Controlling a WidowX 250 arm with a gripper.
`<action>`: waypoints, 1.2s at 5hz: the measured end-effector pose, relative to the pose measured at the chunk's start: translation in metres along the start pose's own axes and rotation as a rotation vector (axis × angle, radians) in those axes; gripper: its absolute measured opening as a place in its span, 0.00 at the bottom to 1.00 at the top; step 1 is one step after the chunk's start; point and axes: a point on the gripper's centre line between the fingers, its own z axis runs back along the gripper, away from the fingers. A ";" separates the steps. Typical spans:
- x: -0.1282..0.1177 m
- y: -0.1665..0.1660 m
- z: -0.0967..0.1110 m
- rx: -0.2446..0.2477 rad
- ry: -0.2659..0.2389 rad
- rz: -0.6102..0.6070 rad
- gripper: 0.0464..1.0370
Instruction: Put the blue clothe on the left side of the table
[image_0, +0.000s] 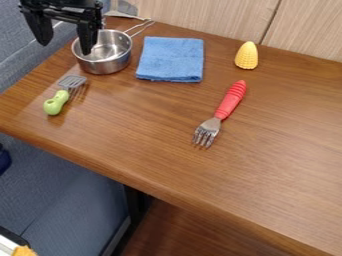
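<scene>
My gripper (65, 44) hangs at the upper left corner of the view, open, with its two fingers well apart and nothing held between them. One finger is over the metal pot, the other off past the table's left edge. The blue cloth (171, 59) lies folded in a rough square on the wooden table (140, 132), toward the back, to the right of the pot. Gripper and cloth are apart.
A metal pot (110, 64) stands left of the cloth, its handle pointing back right. A green-handled utensil (56, 103) lies at the left. The red-handled fork (230, 101) lies near the middle, and a yellow corn (246, 56) stands by the back wall.
</scene>
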 end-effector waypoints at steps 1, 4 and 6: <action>-0.002 -0.002 -0.008 -0.009 0.025 -0.002 0.96; 0.042 -0.069 -0.018 -0.112 -0.038 -0.099 0.96; 0.084 -0.102 -0.056 -0.126 -0.022 -0.150 0.96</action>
